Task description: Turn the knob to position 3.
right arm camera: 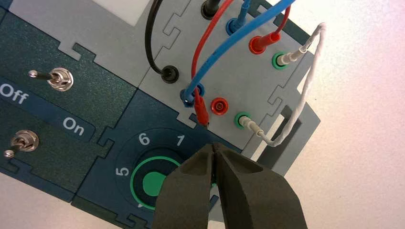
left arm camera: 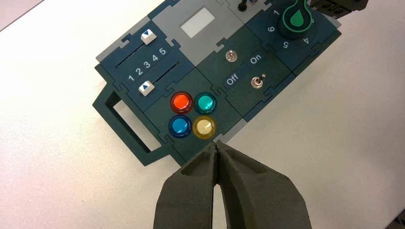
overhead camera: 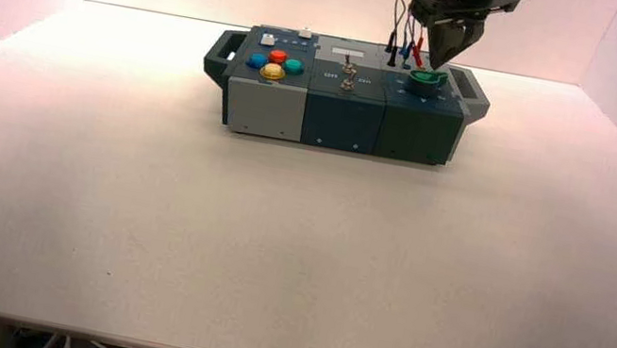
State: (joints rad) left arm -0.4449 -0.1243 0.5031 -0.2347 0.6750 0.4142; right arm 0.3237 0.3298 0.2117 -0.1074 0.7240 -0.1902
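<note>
Four push buttons (left arm camera: pixel 204 126) sit toward the box's (overhead camera: pixel 342 123) 9 o'clock, two toggle switches (left arm camera: pixel 257 82) centrally. The green knob (overhead camera: pixel 424 81) is toward 3; above it the right gripper (overhead camera: pixel 436 66) slants down, fingers together. The left gripper (left arm camera: pixel 216 143) hangs raised toward 11, closed.

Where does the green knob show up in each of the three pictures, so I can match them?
High view: the green knob sits on the box's right part, just below the right end effector.
Left wrist view: near the top edge, right of centre.
Right wrist view: bottom, left of centre, partly hidden by the end effector.
Shared landmark: the two metal toggle switches beside the knob's panel.
</note>
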